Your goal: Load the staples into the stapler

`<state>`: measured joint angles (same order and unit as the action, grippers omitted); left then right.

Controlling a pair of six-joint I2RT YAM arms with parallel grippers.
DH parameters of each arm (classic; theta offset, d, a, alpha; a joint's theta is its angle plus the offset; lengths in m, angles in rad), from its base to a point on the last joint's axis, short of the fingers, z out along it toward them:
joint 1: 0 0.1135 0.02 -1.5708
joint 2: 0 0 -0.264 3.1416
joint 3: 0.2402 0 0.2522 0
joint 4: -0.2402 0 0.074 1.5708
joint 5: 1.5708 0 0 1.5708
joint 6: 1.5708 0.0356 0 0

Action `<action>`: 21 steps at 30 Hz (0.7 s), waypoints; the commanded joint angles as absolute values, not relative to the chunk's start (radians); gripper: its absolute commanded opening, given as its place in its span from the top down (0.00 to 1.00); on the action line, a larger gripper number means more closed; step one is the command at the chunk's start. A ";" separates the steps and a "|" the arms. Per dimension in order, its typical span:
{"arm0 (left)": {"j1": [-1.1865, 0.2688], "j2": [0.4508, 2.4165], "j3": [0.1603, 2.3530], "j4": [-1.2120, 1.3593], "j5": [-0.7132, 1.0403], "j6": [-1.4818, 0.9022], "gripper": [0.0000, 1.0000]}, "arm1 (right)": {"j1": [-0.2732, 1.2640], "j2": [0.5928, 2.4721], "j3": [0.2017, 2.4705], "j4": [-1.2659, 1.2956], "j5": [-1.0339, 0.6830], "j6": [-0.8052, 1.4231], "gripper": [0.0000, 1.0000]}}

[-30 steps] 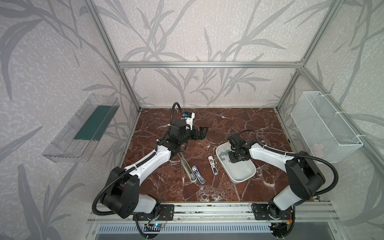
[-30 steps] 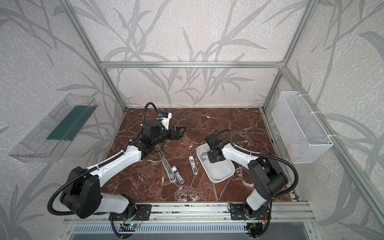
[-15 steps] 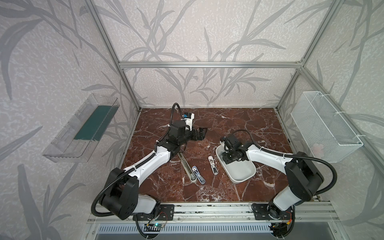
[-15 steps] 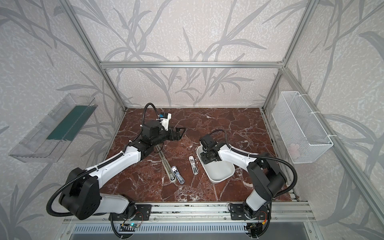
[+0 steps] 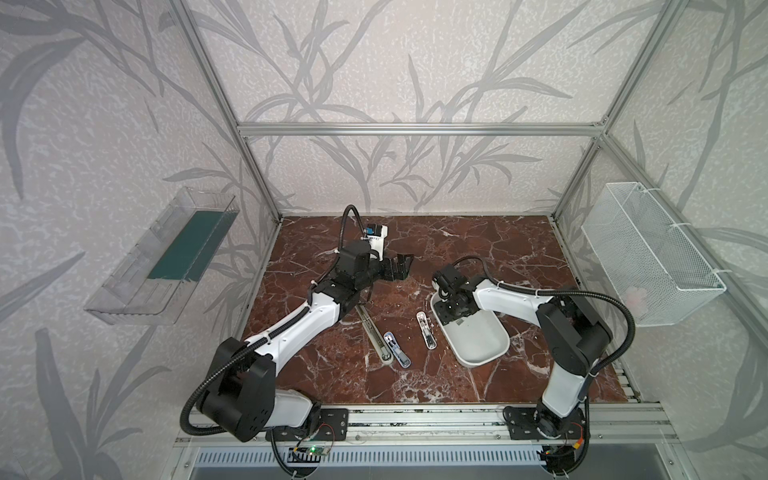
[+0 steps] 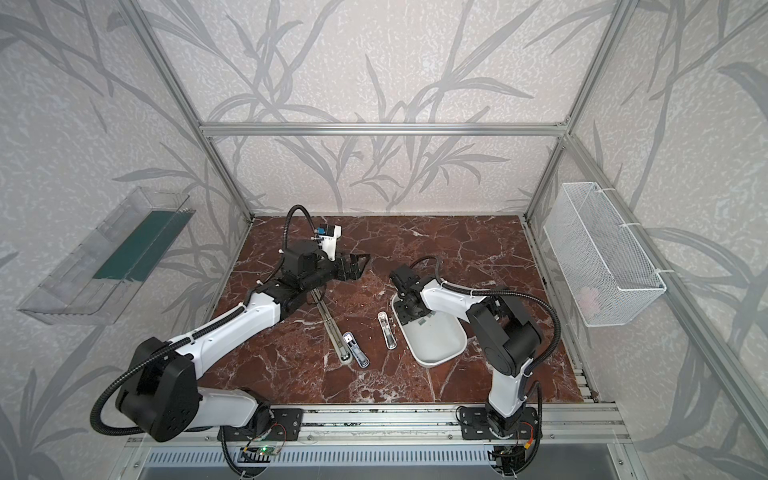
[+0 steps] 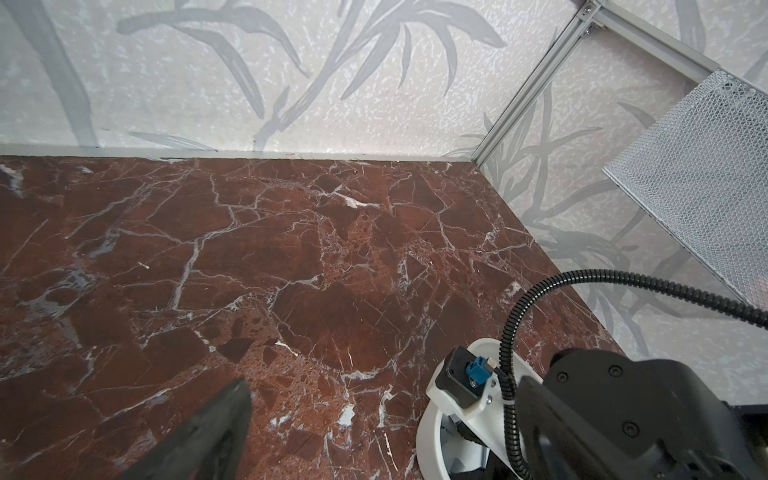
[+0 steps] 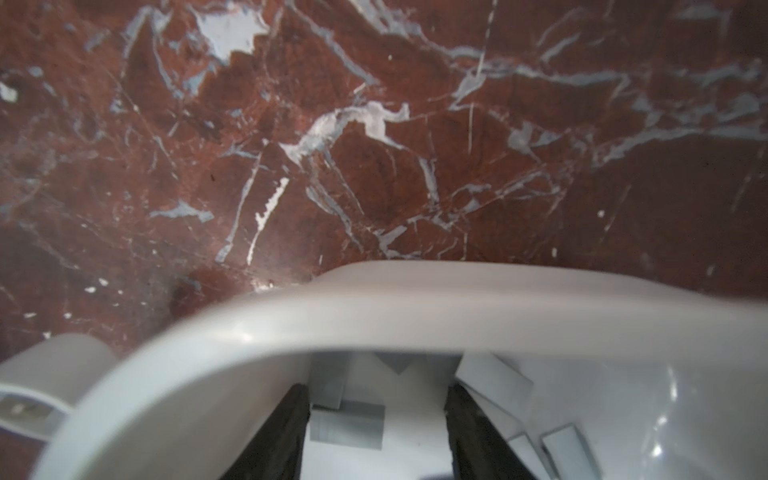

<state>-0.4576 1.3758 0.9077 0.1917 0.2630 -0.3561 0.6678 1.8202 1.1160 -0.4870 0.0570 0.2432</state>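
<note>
While our left gripper (image 5: 402,266) hangs spread-jawed, our right gripper (image 8: 374,392) straddles, jaws parted, flat grey metal staples (image 8: 346,426) in a white plastic tray (image 8: 415,299).

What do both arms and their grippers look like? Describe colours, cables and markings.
The left arm and right arm share white link shells, black joints and a black corrugated hose looped outside. The left gripper and right gripper are black. Each wrist has a white camera mount with a blue connector. No markings legible.
</note>
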 commanded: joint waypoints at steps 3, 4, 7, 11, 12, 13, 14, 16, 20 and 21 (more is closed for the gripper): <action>-0.463 1.369 0.920 0.203 0.267 -0.330 0.01 | 0.664 1.812 1.087 -0.574 0.180 0.283 0.55; -0.463 1.375 0.922 0.205 0.270 -0.331 0.01 | 0.663 1.806 1.083 -0.578 0.187 0.287 0.57; -0.462 1.388 0.927 0.210 0.281 -0.334 0.01 | 0.659 1.785 1.066 -0.586 0.206 0.297 0.60; -0.463 1.393 0.930 0.215 0.291 -0.336 0.01 | 0.659 1.750 1.039 -0.580 0.200 0.309 0.60; -0.462 1.393 0.931 0.216 0.292 -0.337 0.01 | 0.658 1.743 1.034 -0.581 0.201 0.313 0.60; -0.463 1.393 0.931 0.216 0.294 -0.337 0.01 | 0.658 1.738 1.030 -0.581 0.202 0.316 0.60; -0.463 1.393 0.930 0.217 0.297 -0.337 0.01 | 0.657 1.736 1.028 -0.582 0.204 0.321 0.60; -0.463 1.389 0.929 0.219 0.298 -0.340 0.01 | 0.648 1.729 1.024 -0.585 0.192 0.328 0.61; -0.463 1.382 0.924 0.227 0.303 -0.351 0.01 | 0.625 1.687 0.998 -0.574 0.160 0.339 0.63; -0.463 1.381 0.922 0.229 0.305 -0.354 0.00 | 0.621 1.672 0.989 -0.570 0.152 0.342 0.64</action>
